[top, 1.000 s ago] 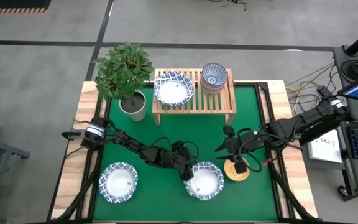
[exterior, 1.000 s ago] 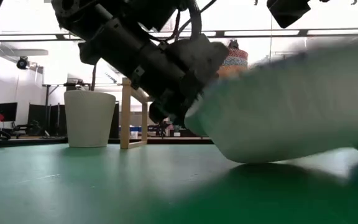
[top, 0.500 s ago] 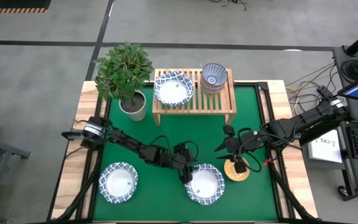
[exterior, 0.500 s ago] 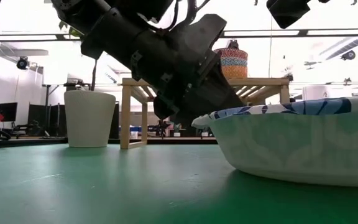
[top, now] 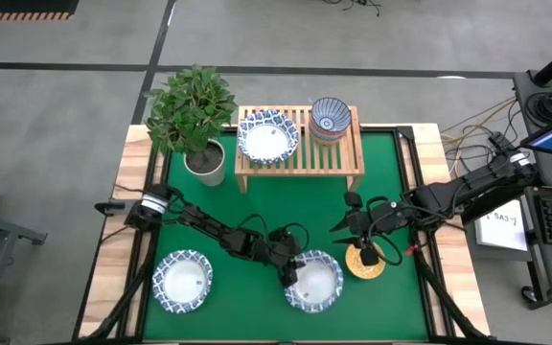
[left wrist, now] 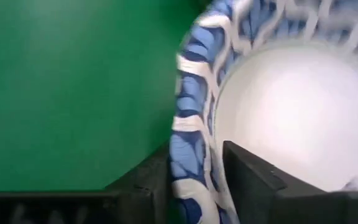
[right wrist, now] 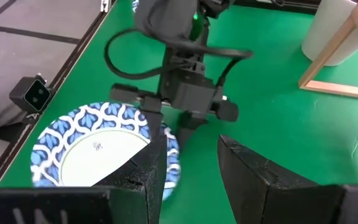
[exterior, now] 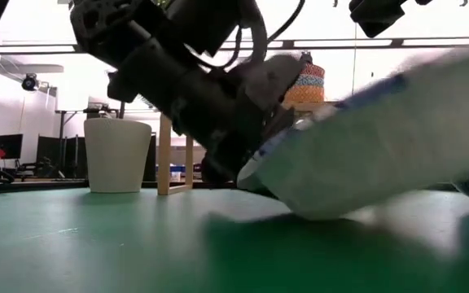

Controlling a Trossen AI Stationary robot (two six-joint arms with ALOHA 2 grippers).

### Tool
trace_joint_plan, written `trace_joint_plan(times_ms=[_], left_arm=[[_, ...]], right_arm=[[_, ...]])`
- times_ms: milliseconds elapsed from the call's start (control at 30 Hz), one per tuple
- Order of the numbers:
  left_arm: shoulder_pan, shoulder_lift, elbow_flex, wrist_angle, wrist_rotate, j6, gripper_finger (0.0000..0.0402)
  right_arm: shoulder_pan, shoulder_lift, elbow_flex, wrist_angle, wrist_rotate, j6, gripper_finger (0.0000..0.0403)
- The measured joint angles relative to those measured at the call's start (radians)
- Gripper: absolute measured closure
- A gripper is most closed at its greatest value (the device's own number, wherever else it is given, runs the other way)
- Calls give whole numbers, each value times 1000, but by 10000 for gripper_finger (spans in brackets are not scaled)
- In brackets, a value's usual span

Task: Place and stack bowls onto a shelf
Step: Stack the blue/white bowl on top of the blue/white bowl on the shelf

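Pinching the wide bowl's (top: 315, 281) blue rim, left claw (top: 293, 271) tilts it — right claw (top: 364, 251) gapes beside.

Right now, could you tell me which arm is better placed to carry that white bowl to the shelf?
Left. The left gripper already clamps the white bowl's rim, tipping it up. The right gripper hangs open over the yellow bowl.

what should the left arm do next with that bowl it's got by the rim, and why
Probably lift it clear of the mat. The left gripper has its fingers clamped over the rim of the wide white bowl, which the low view shows tilted with one edge up. The shelf has little room between its wide bowl and the small-bowl stack.
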Motion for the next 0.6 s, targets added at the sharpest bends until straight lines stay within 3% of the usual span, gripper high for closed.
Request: trace_joint_plan(times_ms=[233, 467, 600], left_arm=[[3, -11, 15, 8, 1, 26, 386], [13, -100, 13, -57, -73, 34, 399], [22, -208, 12, -194, -152, 44, 401]], right_arm=[[0, 0, 0, 0, 0, -6, 271], [0, 0, -2, 0, 0, -11, 271], [0, 0, -4, 0, 0, -13, 271]])
